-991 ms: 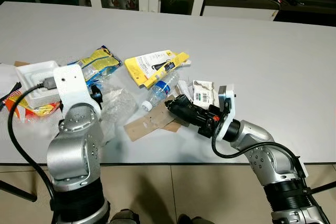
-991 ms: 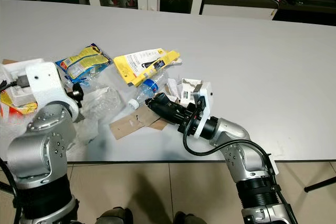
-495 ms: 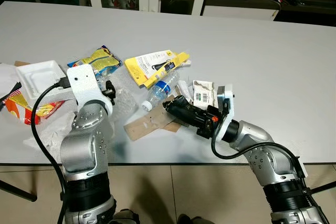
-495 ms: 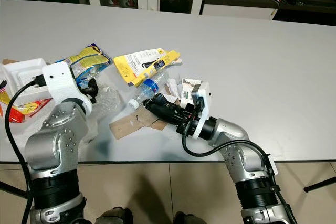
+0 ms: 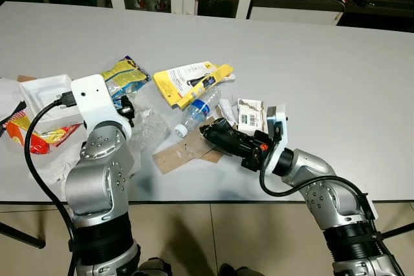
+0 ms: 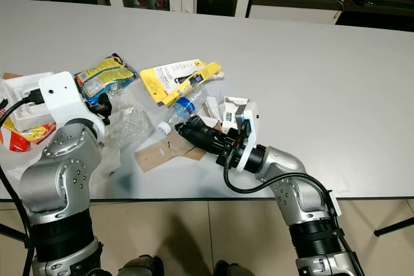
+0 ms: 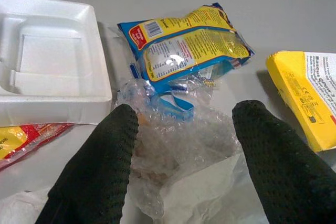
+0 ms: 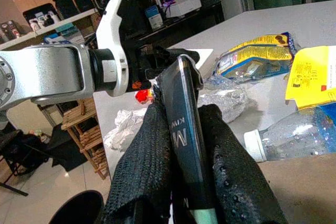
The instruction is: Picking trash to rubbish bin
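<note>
Black fingers of the right gripper (image 8: 181, 145) pinch a thin dark packet (image 8: 188, 129) edge-on, at lower centre of the left eye view, just over the brown cardboard (image 5: 184, 152); this hold looks unchanged from half a second ago. What has changed is the left arm: its white wrist block sits further toward the left of the frame than it did then, drawn back slightly. The left gripper (image 7: 184, 156) stands wide and empty, straddling crumpled clear plastic wrap (image 7: 176, 142) beside the white foam tray (image 7: 50, 77) and the yellow snack bag (image 7: 191, 43). Likely the wrap is lined up for a grasp. No bin can be made out.
</note>
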### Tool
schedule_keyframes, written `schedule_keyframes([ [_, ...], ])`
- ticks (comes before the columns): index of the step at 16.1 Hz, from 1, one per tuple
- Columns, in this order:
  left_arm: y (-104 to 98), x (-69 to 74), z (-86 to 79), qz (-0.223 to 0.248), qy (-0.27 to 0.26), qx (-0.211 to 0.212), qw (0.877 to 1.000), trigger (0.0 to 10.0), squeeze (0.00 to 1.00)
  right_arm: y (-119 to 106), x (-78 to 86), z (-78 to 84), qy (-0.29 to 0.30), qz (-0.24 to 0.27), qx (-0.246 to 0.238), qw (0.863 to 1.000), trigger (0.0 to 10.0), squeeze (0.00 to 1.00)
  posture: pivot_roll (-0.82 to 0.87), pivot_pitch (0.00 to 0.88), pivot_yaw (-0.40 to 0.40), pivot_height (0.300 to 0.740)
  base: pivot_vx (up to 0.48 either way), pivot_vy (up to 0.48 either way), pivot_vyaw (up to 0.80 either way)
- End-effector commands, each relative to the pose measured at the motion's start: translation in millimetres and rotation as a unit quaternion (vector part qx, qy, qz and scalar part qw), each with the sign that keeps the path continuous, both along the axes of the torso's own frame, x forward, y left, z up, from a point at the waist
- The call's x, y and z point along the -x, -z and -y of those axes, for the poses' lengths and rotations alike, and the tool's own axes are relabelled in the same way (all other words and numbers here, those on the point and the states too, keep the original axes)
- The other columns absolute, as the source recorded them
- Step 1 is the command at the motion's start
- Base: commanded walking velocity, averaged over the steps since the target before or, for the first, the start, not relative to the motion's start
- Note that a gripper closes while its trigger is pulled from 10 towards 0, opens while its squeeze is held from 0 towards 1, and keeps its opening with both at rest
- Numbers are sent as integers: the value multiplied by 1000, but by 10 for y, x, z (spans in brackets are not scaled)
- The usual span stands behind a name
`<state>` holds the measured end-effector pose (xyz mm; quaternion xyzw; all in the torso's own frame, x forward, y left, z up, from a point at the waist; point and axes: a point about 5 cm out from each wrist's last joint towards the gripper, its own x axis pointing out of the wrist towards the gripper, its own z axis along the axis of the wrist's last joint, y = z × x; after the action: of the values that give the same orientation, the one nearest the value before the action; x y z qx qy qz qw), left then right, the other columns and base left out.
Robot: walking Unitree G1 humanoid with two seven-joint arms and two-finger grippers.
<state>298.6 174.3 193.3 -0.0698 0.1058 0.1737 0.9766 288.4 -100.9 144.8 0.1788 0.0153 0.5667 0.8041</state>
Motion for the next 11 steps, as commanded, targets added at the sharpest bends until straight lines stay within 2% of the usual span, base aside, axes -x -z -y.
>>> schedule_keyframes([
  [1, 53, 0, 51, -14, 10, 0, 1000, 10000, 0, -37, 12, 9, -3, 7, -3, 1000, 10000, 0, 65, 93, -64, 740, 0, 0, 0],
  [5, 143, 8, 72, -50, 13, -6, 999, 10000, 0, -36, 24, 15, -3, 6, -5, 1000, 10000, 0, 60, 92, -60, 740, 0, 0, 0],
  [9, 280, 91, -24, -93, -23, -17, 995, 10000, 0, -17, 26, 4, -3, 2, -5, 1000, 10000, 0, 65, 94, -61, 740, 0, 0, 0],
  [11, 305, 94, -27, -97, -23, -18, 995, 10000, 0, -17, 30, 0, -5, 2, -6, 1000, 10000, 0, 65, 95, -61, 740, 0, 0, 0],
])
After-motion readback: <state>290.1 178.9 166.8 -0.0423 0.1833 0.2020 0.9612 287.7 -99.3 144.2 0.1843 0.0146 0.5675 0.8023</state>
